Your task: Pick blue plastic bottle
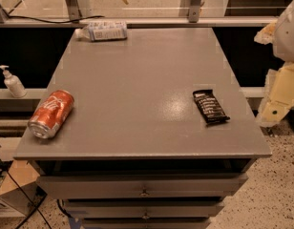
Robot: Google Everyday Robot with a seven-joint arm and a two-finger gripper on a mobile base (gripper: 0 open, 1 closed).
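The blue plastic bottle (pixel 102 31) lies on its side at the far left corner of the grey cabinet top (pixel 142 85), with its white cap pointing left and its pale blue-and-white label facing up. My gripper (pixel 277 104) hangs off the right edge of the cabinet, beside the middle of that edge and far from the bottle. It holds nothing that I can see.
A red soda can (pixel 51 113) lies on its side at the left front corner. A black snack bar (pixel 210 107) lies near the right edge. A white pump dispenser (pixel 13 82) stands on a ledge to the left. Drawers (pixel 144 189) sit below the top.
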